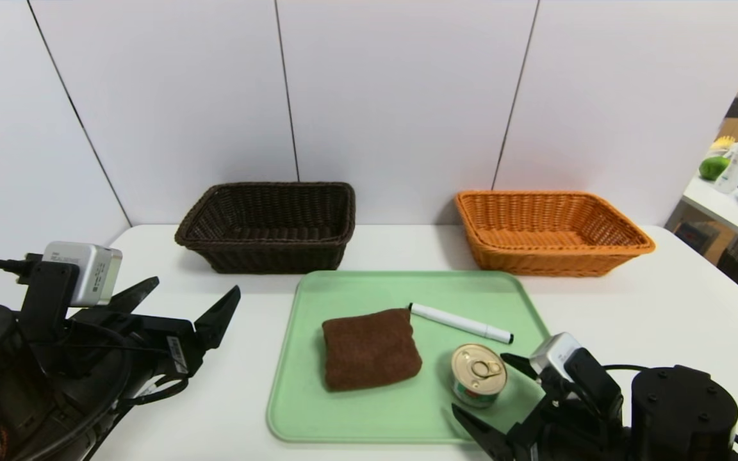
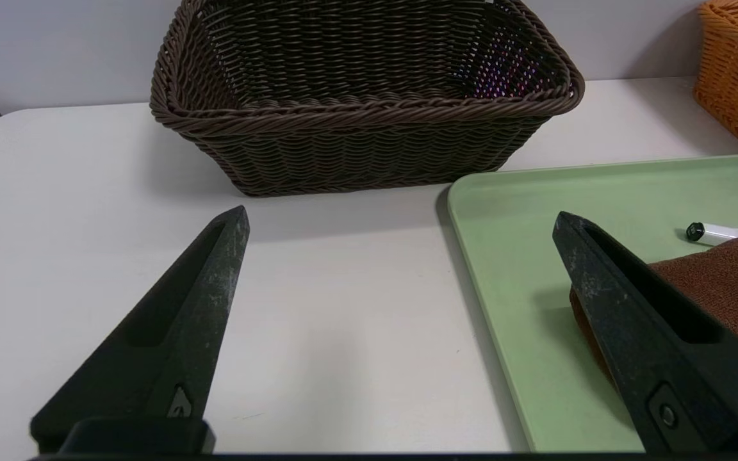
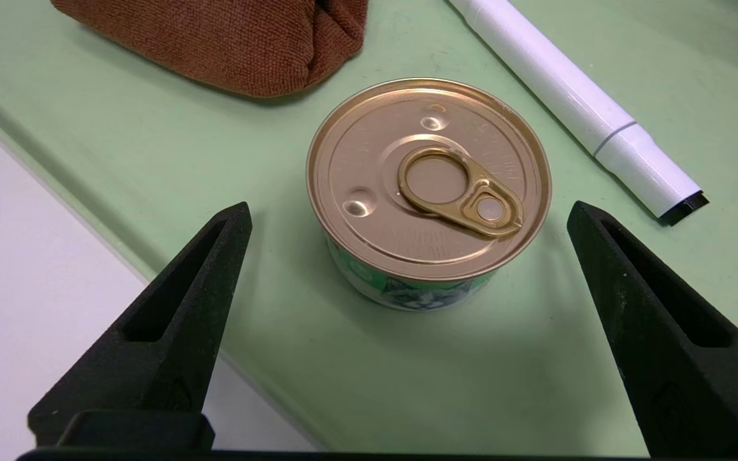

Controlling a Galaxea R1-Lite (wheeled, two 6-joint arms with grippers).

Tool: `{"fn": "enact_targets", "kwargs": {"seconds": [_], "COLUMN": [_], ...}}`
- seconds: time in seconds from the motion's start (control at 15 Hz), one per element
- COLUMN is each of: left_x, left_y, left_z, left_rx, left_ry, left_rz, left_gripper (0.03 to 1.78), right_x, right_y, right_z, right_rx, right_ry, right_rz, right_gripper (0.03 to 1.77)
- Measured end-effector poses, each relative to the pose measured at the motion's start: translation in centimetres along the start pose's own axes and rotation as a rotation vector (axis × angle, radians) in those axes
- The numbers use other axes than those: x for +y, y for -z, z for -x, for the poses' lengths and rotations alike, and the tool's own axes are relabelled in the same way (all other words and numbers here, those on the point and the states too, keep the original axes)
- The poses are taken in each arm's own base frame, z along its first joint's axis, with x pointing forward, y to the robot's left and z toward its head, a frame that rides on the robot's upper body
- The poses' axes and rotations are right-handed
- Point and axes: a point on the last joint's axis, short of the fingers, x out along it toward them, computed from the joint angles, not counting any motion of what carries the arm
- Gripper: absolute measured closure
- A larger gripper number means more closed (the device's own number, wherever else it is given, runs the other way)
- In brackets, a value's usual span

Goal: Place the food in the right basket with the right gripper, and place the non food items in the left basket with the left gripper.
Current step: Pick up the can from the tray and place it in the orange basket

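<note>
right gripper (image 1: pixel 481 383): spreading wide at the can (image 1: pixel 479 374), holding nothing
left gripper (image 1: pixel 196 298): hovering wide and unloaded beside the tray (image 1: pixel 356 416)
tray: carrying can, cloth (image 1: pixel 372 350) and pen (image 1: pixel 460 323)
table (image 1: pixel 228 397): supporting tray, dark basket (image 1: pixel 273 256) and orange basket (image 1: pixel 548 259)
room: showing white panels (image 1: pixel 401 96) behind

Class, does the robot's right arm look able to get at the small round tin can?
Probably yes: the black right gripper hangs open over the small round gold-lidded tin can, with nothing between its fingers and the can.
</note>
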Motion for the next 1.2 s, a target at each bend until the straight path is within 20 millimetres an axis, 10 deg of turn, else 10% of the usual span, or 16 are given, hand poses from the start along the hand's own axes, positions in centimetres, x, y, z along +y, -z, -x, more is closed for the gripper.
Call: {"fn": "enact_targets", "kwargs": {"seconds": [0.87,1.2], "left_x": [0.1,0.1], "left_y": [0.4,0.5], "left_z": [0.2,0.2], "left_rx": [0.013,0.020], "left_ry": [0.003,0.004], "left_rz": [-0.003,-0.005], "left_gripper": [0.12,0.12], "right_x": [-1.9,-1.8], "right_y": [0.0,0.0], "right_z": [-2.9,-3.2], "right_rx": [-0.006,-0.003], "right_ry": [0.054,0.052], "right_rz": [0.025,0.038], "right_gripper": [0.10,0.75]}}
